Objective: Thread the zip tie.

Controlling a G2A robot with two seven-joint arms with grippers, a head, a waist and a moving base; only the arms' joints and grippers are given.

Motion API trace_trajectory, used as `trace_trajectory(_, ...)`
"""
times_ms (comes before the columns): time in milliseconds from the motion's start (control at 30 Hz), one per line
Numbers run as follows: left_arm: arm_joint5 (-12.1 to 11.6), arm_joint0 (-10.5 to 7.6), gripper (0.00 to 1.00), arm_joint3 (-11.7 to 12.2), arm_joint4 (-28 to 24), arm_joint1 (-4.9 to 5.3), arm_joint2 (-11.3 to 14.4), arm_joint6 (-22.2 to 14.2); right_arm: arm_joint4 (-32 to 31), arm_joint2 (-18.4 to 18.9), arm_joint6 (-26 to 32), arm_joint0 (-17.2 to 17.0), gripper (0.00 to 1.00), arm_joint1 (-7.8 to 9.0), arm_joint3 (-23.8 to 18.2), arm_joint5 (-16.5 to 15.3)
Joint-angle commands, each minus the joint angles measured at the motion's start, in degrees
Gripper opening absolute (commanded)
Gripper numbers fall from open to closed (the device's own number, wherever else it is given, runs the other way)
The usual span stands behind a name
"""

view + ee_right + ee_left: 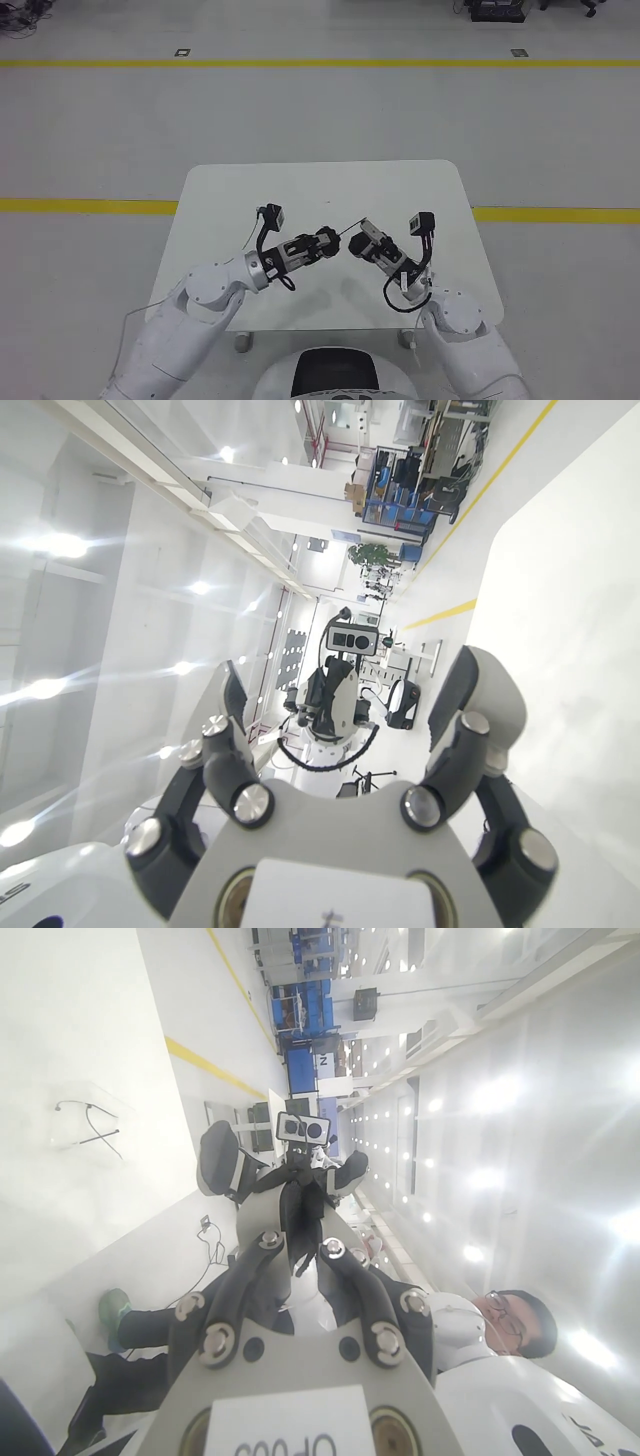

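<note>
Counter [300, 190]: white with rounded corners. In the top view both your arms meet over it, a little toward 6 o'clock of its centre, with their tips facing each other.

Left gripper [327, 241]: it sits at 9 o'clock of the meeting point and aims toward 3 o'clock. From its own wrist camera, the left gripper [300, 1188] has its jaws drawn together, with a dark strip pinched between them.

Right gripper [354, 243]: it sits at 3 o'clock of the meeting point and aims toward 9 o'clock. In its wrist view the right gripper [347, 672] has its jaws spread wide with nothing in them. The nose of the left gripper shows farther off, in line with the gap.

Zip tie [350, 229]: a thin dark line, clamped at one end in the left jaws [300, 1213]. In the top view it runs from that tip toward 2 o'clock and passes just beside the right gripper's far edge. You cannot tell from these frames whether it touches the right gripper. The tie's head is too small to pick out.
</note>
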Motion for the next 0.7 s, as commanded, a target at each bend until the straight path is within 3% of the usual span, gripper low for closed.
trace_trajectory(0,-0.1,-0.03,0.0,0.0,0.1,0.02,0.0,0.0,-0.1,0.0,-0.2,0.0,1.0,-0.01,0.0,0.0)
trace_trajectory(200,-0.1,-0.03,0.0,0.0,0.1,0.02,0.0,0.0,-0.1,0.0,-0.2,0.0,1.0,-0.01,0.0,0.0)
trace_trajectory(267,0.6,-0.52,0.0,0.0,2.9,0.16,0.3,-0.1,0.5,-0.1,0.1,0.1,1.0,0.02,0.0,0.1)
trace_trajectory(367,0.8,-0.6,0.0,0.0,2.6,0.56,-0.8,-2.4,7.5,1.5,7.4,0.6,1.0,0.54,1.2,0.1)
trace_trajectory(500,0.7,-0.56,0.0,0.2,-1.5,1.2,-2.5,-9.9,16.5,5.7,22.3,2.1,1.0,1.85,4.7,1.6)
trace_trajectory(600,0.6,-0.7,0.0,0.4,-2.6,1.56,-2.8,-13.9,20.7,7.2,29.4,3.4,1.0,2.48,7.3,3.1)
trace_trajectory(667,0.8,-0.81,0.0,0.6,-2.6,1.72,-2.9,-14.8,22.4,7.6,32.2,4.3,1.0,2.75,8.9,3.9)
